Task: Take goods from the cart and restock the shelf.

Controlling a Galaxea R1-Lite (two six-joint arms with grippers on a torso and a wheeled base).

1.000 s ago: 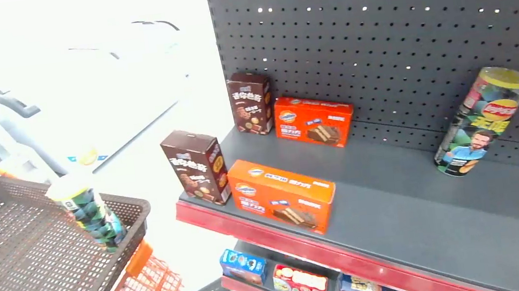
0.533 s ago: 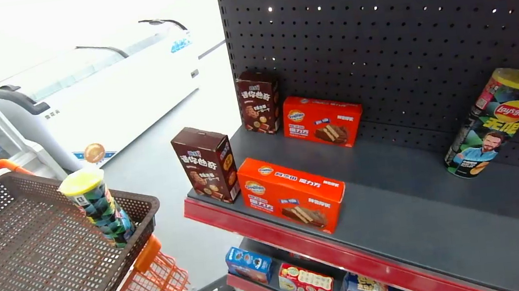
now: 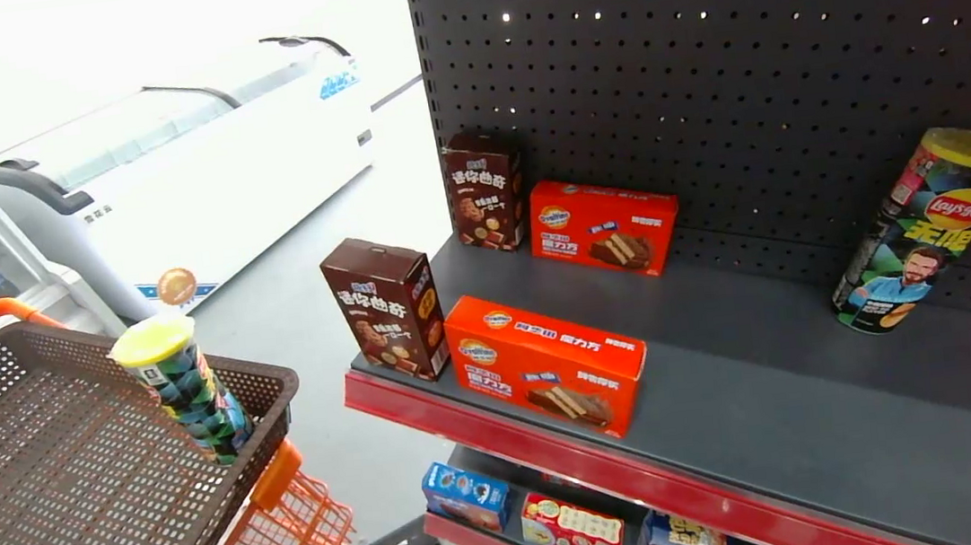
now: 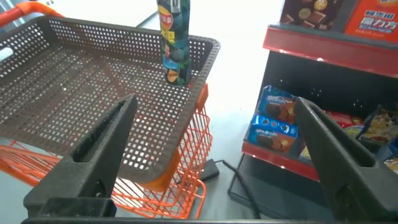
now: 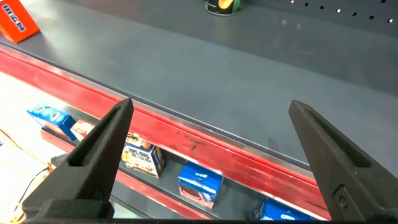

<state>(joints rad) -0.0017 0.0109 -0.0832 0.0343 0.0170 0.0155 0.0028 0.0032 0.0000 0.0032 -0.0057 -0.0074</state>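
Left gripper (image 4: pixel 214 106): fingers spread wide, nothing held; hung above the brown cart basket (image 4: pixel 74 81).
Right gripper (image 5: pixel 211 107): fingers spread wide, nothing held; hung over the shelf (image 5: pixel 249 68) front.
Chip can (image 3: pixel 180 386): yellow lid, green-and-black patterned tube; stood upright inside the basket, by its shelf-side wall.
Second chip can (image 3: pixel 923 231): placed on the shelf by the pegboard.

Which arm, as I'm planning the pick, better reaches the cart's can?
Left. The left gripper, jaws open, faces the brown mesh basket holding the yellow-lidded can; the right gripper faces the grey shelf.
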